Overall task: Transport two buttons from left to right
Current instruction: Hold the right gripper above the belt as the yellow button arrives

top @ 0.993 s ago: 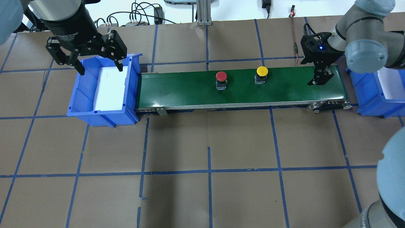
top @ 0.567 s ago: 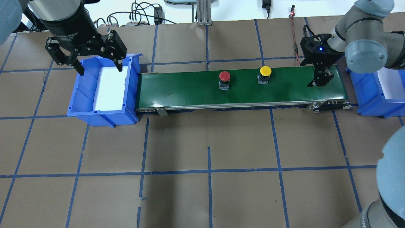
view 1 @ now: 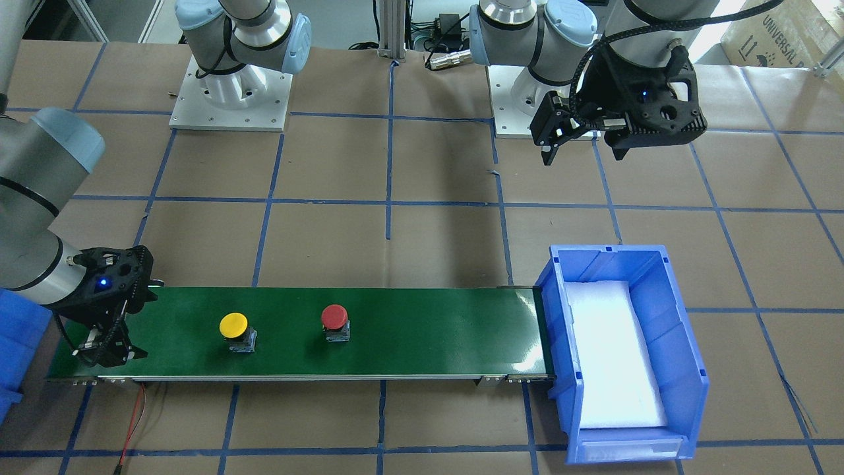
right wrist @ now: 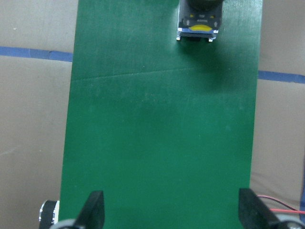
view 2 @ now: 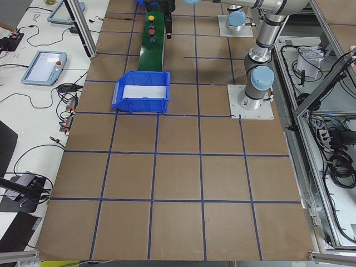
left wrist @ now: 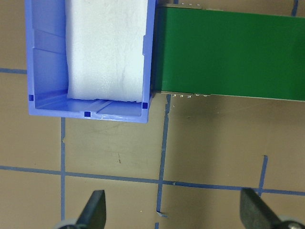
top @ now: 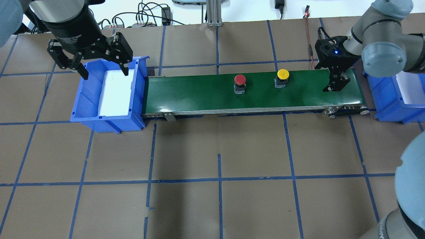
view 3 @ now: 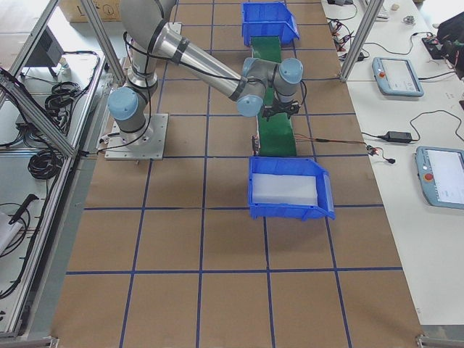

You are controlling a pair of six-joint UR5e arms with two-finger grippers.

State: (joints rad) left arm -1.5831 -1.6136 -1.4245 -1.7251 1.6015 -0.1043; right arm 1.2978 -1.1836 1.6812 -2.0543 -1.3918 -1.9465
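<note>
The red button (top: 239, 80) and the yellow button (top: 283, 74) stand upright on the green conveyor belt (top: 192, 94), the yellow one further right. They also show in the front view as the red button (view 1: 334, 317) and the yellow button (view 1: 233, 325). My left gripper (top: 105, 71) is open and empty high above the table by the near end of the left blue bin (top: 87, 99). My right gripper (top: 335, 87) is open and empty, low over the belt's right end. In the right wrist view the yellow button's body (right wrist: 198, 25) lies ahead of the open fingers (right wrist: 95, 202).
A second blue bin (top: 386, 99) with white foam stands just past the belt's right end. The left bin holds only a white foam pad (left wrist: 107, 47). Cables (top: 146, 18) lie along the table's far edge. Brown paper with blue tape lines covers the table.
Both buttons have moved to the right along the belt, towards my right gripper. Both arms have stayed almost still, grippers open.
</note>
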